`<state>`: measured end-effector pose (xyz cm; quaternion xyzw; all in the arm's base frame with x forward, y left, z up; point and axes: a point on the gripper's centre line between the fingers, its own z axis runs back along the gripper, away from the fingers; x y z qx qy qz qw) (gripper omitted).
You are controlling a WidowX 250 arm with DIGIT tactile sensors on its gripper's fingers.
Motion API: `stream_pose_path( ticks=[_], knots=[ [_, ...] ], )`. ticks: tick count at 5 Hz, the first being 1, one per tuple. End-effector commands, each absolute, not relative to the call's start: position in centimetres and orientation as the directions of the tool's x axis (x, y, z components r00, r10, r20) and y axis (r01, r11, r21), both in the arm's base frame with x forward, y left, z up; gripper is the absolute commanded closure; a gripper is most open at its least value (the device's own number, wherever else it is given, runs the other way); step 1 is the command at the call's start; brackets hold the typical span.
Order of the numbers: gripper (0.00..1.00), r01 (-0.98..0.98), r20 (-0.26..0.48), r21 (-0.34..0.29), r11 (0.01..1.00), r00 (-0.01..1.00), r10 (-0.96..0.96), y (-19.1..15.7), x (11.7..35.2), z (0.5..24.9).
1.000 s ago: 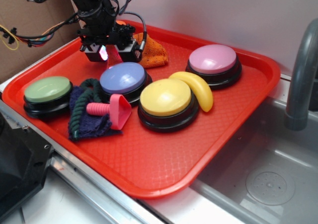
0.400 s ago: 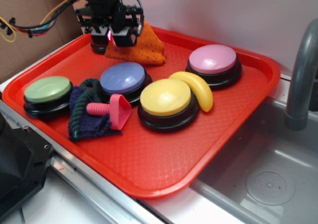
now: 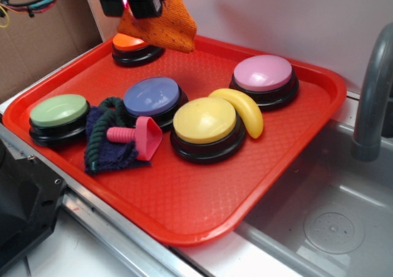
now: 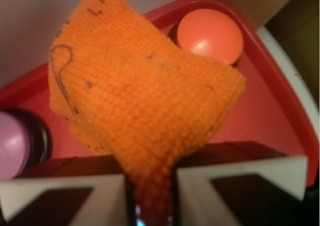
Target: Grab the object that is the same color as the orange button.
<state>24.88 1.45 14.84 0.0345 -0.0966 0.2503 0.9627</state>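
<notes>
Above the tray's [image 3: 295, 166] far corner, in the exterior view, the gripper [image 3: 138, 0] held the orange knitted cloth [image 3: 161, 25] clear of the orange button [image 3: 132, 43] below. From the wrist view, the jaws were clamped on the cloth's [image 4: 145, 100] pinched corner, the rest hanging free over the button [image 4: 210, 35]. Holding that squeeze firm would probably prevent the coarse weave slipping out.

The folded orange knitted cloth [image 4: 145, 100] looks coarse and matt; the domed orange plastic button [image 4: 210, 34] is smooth and glossy.
</notes>
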Motion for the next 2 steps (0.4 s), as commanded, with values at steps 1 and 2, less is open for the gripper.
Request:
stream_pose_path(
  ticks=[1,2],
  knots=[
    [1.00,-0.390,0.254,-0.061,0.919,0.884,0.392,-1.11,21.67,19.86],
    [1.00,-0.426,0.268,-0.051,0.903,0.866,0.423,-1.12,21.44,19.19]
  ],
)
